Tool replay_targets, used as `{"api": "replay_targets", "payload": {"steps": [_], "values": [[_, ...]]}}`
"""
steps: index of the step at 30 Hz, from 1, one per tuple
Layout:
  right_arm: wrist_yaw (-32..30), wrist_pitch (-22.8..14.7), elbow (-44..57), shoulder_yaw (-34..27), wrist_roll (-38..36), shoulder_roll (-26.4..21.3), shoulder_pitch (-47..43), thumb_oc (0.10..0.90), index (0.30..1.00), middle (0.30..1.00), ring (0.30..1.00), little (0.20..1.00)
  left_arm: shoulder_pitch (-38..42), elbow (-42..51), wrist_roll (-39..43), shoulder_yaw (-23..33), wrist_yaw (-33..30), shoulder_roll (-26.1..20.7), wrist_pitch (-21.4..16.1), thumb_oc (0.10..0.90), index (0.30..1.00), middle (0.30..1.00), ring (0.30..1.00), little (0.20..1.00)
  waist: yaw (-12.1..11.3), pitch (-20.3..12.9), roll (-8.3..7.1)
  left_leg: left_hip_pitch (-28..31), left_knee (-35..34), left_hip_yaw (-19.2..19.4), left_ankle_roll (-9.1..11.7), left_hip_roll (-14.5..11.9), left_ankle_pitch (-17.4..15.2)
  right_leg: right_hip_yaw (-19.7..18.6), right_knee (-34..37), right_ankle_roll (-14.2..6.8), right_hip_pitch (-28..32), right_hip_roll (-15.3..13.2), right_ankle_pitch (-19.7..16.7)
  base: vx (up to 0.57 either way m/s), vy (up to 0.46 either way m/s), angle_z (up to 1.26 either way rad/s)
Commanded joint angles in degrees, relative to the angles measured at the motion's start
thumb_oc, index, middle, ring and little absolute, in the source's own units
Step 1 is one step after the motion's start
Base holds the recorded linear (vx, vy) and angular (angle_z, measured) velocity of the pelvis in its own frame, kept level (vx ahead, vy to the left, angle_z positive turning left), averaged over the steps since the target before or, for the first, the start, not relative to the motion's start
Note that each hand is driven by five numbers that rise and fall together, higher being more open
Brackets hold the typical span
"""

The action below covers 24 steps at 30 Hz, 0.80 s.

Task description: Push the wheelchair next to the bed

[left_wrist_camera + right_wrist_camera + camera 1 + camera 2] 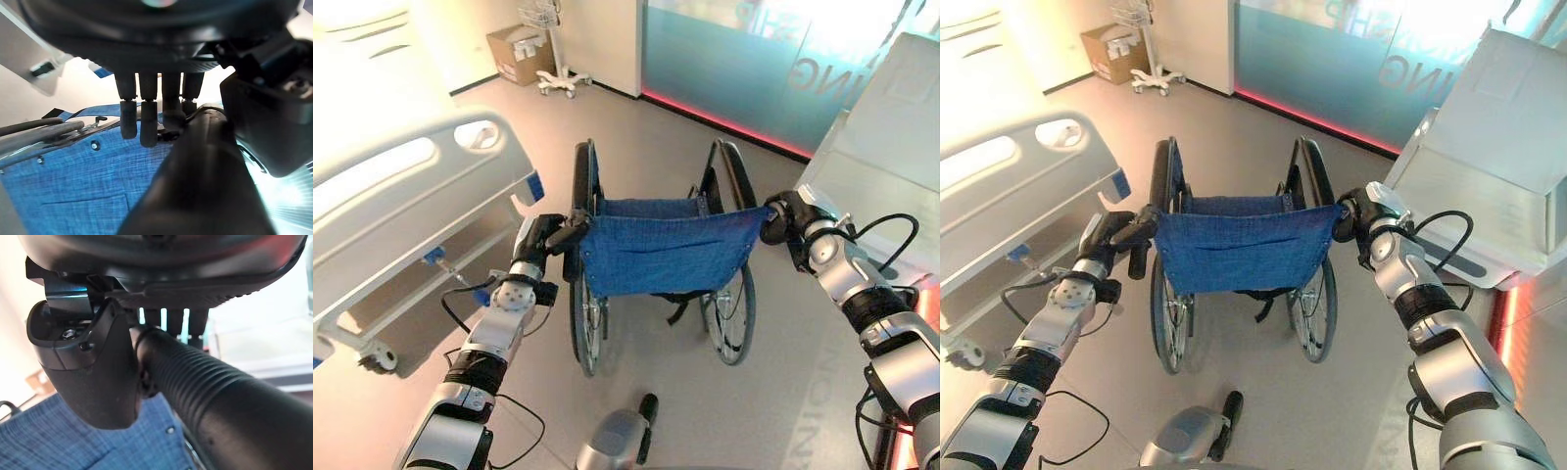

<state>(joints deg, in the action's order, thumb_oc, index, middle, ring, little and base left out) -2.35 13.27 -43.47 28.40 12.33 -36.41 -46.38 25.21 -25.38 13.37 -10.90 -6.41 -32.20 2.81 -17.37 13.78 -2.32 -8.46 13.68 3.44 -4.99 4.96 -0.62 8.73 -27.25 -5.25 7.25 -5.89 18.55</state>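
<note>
A wheelchair [656,255] with a blue fabric backrest is standing in the middle of a grey floor [636,127], its back facing the robot and its seat pointing away. The left hand [540,245] is holding the wheelchair's left push handle [205,171], with its fingers [146,125] curling over the dark grip. The right hand [781,221] is holding the right push handle [215,391], its thumb and fingers wrapping round the ribbed grip. A bed [401,186] with a pale rail is lying to the left of the wheelchair, near its left wheel but not touching it. A second pale bed [1498,166] is sitting to the right. Far off at the left, a cardboard box [519,51] and a wheeled stand [553,49] are standing by the wall
</note>
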Motion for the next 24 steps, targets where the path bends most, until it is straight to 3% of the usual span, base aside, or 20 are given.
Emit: {"api": "replay_targets", "payload": {"steps": [1,3,5,10,14,16,18,20,24], "values": [[-3.07,-4.49,4.69,1.36,3.72,-1.92,0.7,0.4,0.3,0.3,0.3,0.3,-4.32,-0.78,-6.9,-6.28,0.08,-0.87,-0.62,0.4,0.3,0.3,0.3,0.3,1.36,-3.29,-0.69,-0.32,-4.01,-2.71,-0.93,2.5,-0.37,3.01,-1.88,-1.45,0.23,2.07,-18.23,0.22,0.046,0.07],[-3.77,-4.27,3.51,1.76,4.15,-1.48,0.09,0.4,0.3,0.3,0.3,0.3,-3.49,-1.4,-7.04,-6.92,-0.26,-0.72,-1.08,0.4,0.3,0.3,0.3,0.3,2.07,-2.51,-0.21,0.94,-3.27,-3.3,-0.73,2.16,-1.12,3.36,0.62,-1.1,-1.9,0.79,-17.49,0.19,-0.037,0.03],[-4.52,-4.35,1.83,2.65,2.18,-1.81,-2.45,0.4,0.3,0.3,0.3,0.3,-0.3,-2.06,-6.04,-8.38,-0.34,-1.74,-1.39,0.4,0.3,0.3,0.3,0.3,3.9,-0.87,0.58,2.93,-2.32,-5.67,-0.16,1.67,-2.75,2.38,8.79,-0.21,-8.46,-1.03,-16.99,0.19,-0.151,-0.04],[-3.54,-5.24,2.75,5.44,0.53,-2.13,-7.98,0.4,0.3,0.3,0.3,0.3,6.01,-3.04,-4.09,-9.63,1.47,-3.96,-1.95,0.4,0.3,0.3,0.3,0.3,7.51,2.09,-0.97,5.62,-0.84,-9.95,0.05,3.71,-8.51,-2.0,22.79,-3.65,-16.83,-5.82,-28.53,0.19,-0.199,0.56],[-0.36,-3.14,6.56,6.86,1.4,-3.31,-9.98,0.4,0.3,0.3,0.3,0.3,4.83,-0.88,-5.16,-9.29,1.98,-3.57,-1.25,0.4,0.3,0.3,0.3,0.3,7.71,2.03,-2.19,6.38,1.46,-10.8,0.22,4.08,-11.62,-1.28,25.71,-4.58,-17.19,-6.98,-30.11,0.42,-0.225,0.64],[0.94,-2.14,7.81,7.14,1.85,-4.01,-9.7,0.4,0.3,0.3,0.3,0.3,3.87,-0.25,-5.75,-8.93,2.3,-2.93,-1.25,0.4,0.3,0.3,0.3,0.3,8.37,2.27,-2.68,7.08,2.77,-12.23,0.1,3.61,-13.47,-3.58,26.22,-5.09,-17.83,-7.83,-31.03,0.48,-0.352,0.2],[1.65,-1.83,8.05,7.42,1.92,-4.65,-9.57,0.4,0.3,0.3,0.3,0.3,3.82,-0.25,-5.99,-8.95,2.56,-2.76,-1.64,0.4,0.3,0.3,0.3,0.3,8.79,2.57,-2.9,7.43,3.76,-14.18,0.48,2.63,-14.75,-5.59,24.8,-5.13,-18.48,-8.0,-30.72,0.48,-0.482,0.36],[1.81,-1.77,8.34,7.61,1.32,-5.75,-9.99,0.4,0.3,0.3,0.3,0.3,3.88,-0.28,-5.61,-8.89,2.64,-3.34,-2.19,0.4,0.3,0.3,0.3,0.3,9.08,2.45,-3.23,6.59,4.78,-15.86,1.24,1.0,-15.35,-6.31,21.59,-5.0,-19.14,-6.7,-27.46,0.43,-0.536,0.59],[5.66,-1.59,12.05,7.63,3.37,-7.04,-8.01,0.4,0.3,0.3,0.3,0.3,1.99,-0.42,-5.04,-9.07,1.75,-2.03,-0.28,0.4,0.3,0.3,0.3,0.3,10.65,1.59,-2.36,11.55,3.09,-12.44,4.64,-6.3,-12.71,-0.82,14.61,-2.62,-18.7,-5.32,-21.66,0.51,-0.356,0.74]]}}
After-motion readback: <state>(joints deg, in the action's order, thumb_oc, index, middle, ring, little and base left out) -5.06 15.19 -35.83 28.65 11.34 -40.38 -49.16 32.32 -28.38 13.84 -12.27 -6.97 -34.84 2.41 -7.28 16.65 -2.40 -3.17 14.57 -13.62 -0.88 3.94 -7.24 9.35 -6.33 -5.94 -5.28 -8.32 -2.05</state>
